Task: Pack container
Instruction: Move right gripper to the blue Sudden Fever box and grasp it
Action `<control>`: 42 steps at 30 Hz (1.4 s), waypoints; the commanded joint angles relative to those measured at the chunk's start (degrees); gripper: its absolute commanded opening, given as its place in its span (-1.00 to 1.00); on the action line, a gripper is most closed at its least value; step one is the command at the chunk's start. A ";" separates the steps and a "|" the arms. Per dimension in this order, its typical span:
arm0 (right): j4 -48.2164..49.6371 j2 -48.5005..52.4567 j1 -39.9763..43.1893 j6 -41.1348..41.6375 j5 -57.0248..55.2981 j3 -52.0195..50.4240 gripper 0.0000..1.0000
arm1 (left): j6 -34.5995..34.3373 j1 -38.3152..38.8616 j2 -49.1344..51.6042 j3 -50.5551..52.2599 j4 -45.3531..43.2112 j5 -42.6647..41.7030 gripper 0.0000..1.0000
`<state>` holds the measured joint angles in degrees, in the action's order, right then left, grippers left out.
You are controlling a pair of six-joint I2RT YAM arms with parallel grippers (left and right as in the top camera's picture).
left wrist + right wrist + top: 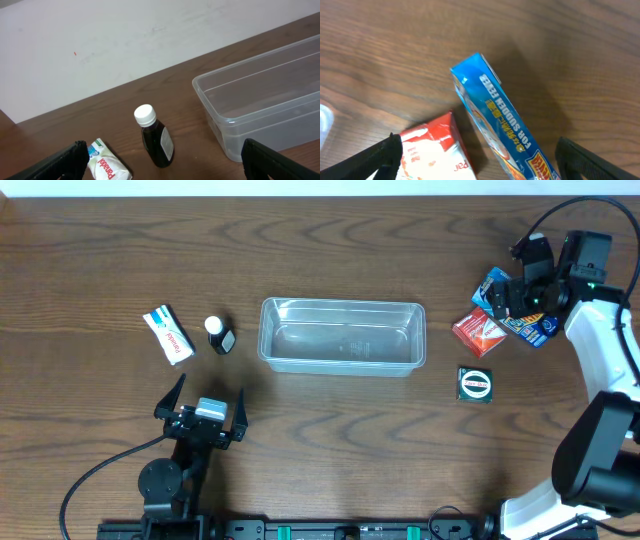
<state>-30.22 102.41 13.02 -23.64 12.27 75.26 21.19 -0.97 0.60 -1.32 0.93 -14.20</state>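
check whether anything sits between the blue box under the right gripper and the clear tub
Yes: a red packet lies beside the blue box, on the side facing the container. Nothing else shows in that gap. The right gripper hangs open over the box.

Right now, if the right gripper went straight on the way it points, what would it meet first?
Probably the blue box, lying across the middle of the right wrist view between the open fingers of the right gripper. The red packet sits off to one side. Depth to the box is unclear.
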 commanded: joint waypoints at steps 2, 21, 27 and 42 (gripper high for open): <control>0.02 2.51 1.51 -3.02 -3.93 1.16 0.63 | -0.11 -0.24 -0.35 1.09 1.84 -0.37 0.96; -0.42 3.65 3.04 -1.62 -3.02 1.11 -0.43 | -0.13 -0.24 -0.35 1.09 1.84 -0.37 0.96; -0.44 3.65 3.04 -1.40 -2.58 1.11 -0.69 | -0.11 -0.24 -0.35 1.09 1.84 -0.37 0.96; 1.53 -0.48 2.95 -0.94 -2.25 2.60 -0.98 | -0.13 -0.24 -0.35 1.09 1.84 -0.37 0.96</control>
<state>-29.15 105.51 15.68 -24.69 8.97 75.31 21.19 -0.97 0.60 -1.32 0.93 -14.20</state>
